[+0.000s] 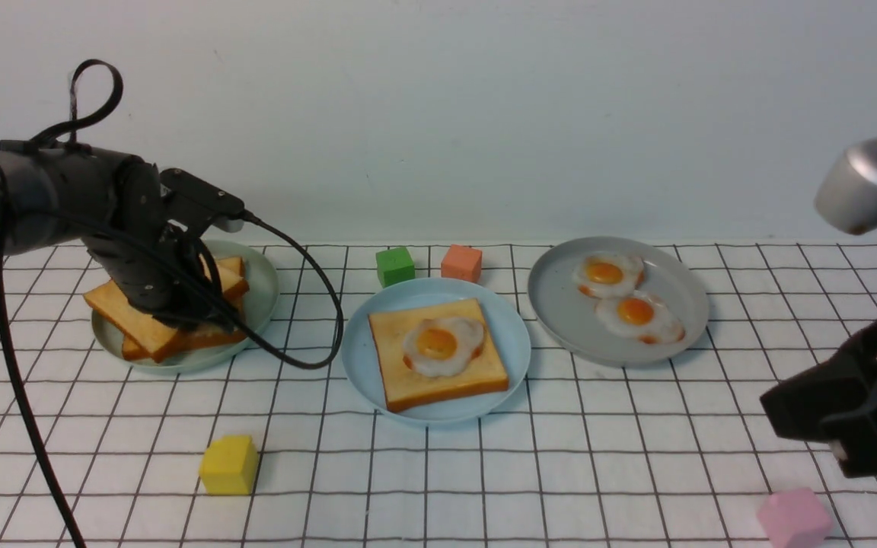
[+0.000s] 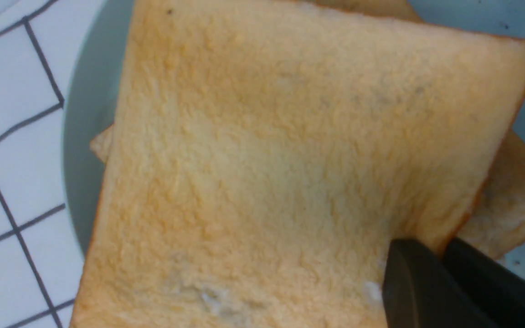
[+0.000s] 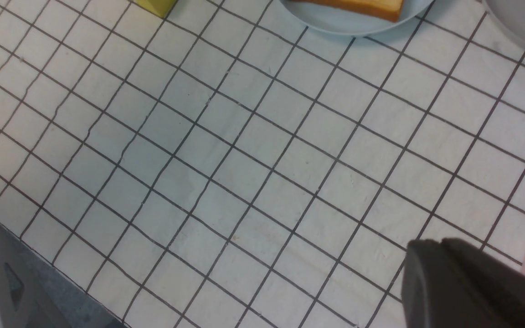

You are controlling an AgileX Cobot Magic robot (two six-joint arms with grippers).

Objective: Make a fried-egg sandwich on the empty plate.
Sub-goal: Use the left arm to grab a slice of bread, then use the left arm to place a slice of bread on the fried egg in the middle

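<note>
The light blue plate sits mid-table and carries one toast slice with a fried egg on top. At the left, a stack of toast rests on a pale grey-green plate. My left gripper is down on that stack. In the left wrist view, the left gripper is shut on the edge of the top toast slice, above a lower slice. My right gripper hangs at the far right, over bare cloth. In its wrist view the right gripper is shut and holds nothing.
A grey plate at the back right holds two fried eggs. A green cube and an orange cube stand behind the blue plate. A yellow cube sits front left, and a pink cube lies below the right gripper.
</note>
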